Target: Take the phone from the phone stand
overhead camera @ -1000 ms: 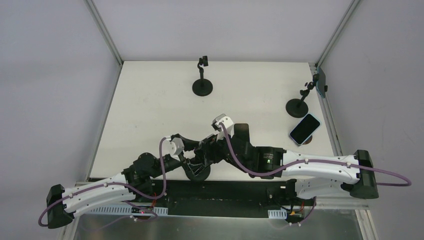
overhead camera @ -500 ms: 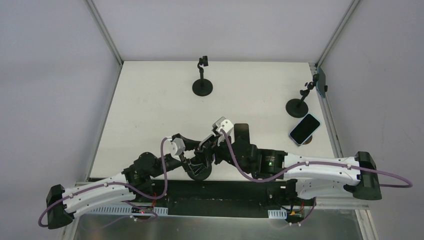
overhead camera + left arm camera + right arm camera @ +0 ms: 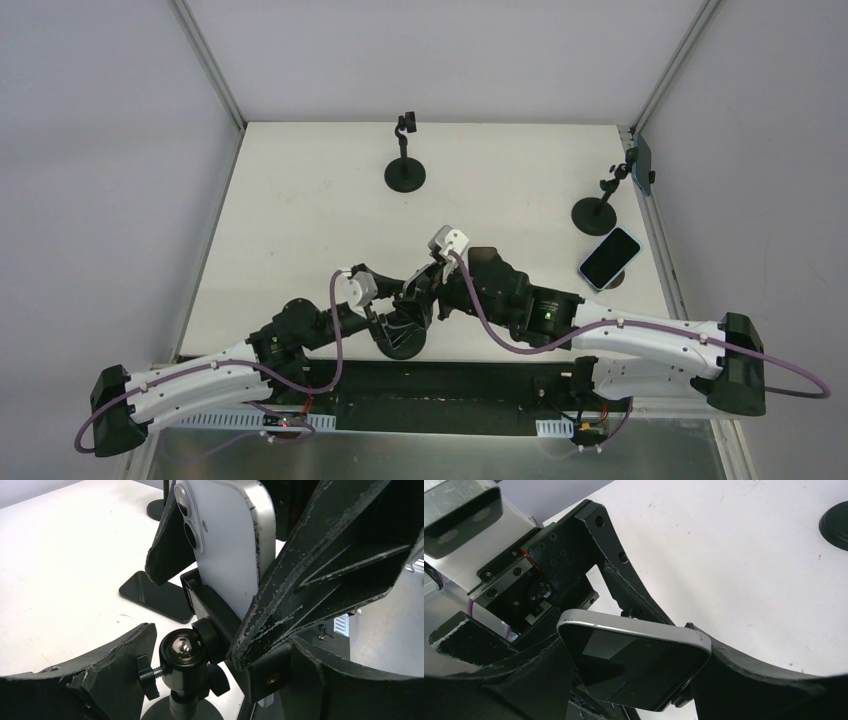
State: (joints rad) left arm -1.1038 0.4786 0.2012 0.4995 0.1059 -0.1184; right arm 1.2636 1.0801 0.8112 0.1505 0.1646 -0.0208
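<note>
1. Your right gripper [image 3: 626, 645] has its jaws closed on the phone [image 3: 225, 545]. One of its fingers [image 3: 330, 565] presses each long edge, and the screen faces back at your wrist.
2. That grip has not widened or tightened in the last second. What has moved is the arm: your right forearm has swung outward and the wrist has edged in over the stand.
3. The phone stands upright between those fingers. Its lower back is still seated in the clamp [image 3: 210, 600] of the phone stand [image 3: 397, 343], so nothing has come free yet.
4. Directly below your right hand, the left gripper [image 3: 220, 645] is spread wide around the ball joint [image 3: 181, 650]. One finger sits just beside the thumbscrew, and the jaws are holding the stand. That wrist has also slid a little forward.
5. My read is that your right hand is still turning but the grasp is made. The next thing needed is a lift up and out of the clamp.
6. Watch the stand, though your left jaws are holding it. It could tip or come up with the phone unless you keep them closed and pull cleanly along the clamp.
7. Behind your right hand, a second phone [image 3: 609, 258] lies flat on the table [image 3: 300, 220].
8. One more stand sits right beside it and another at the back middle of the table, far from the action.
</note>
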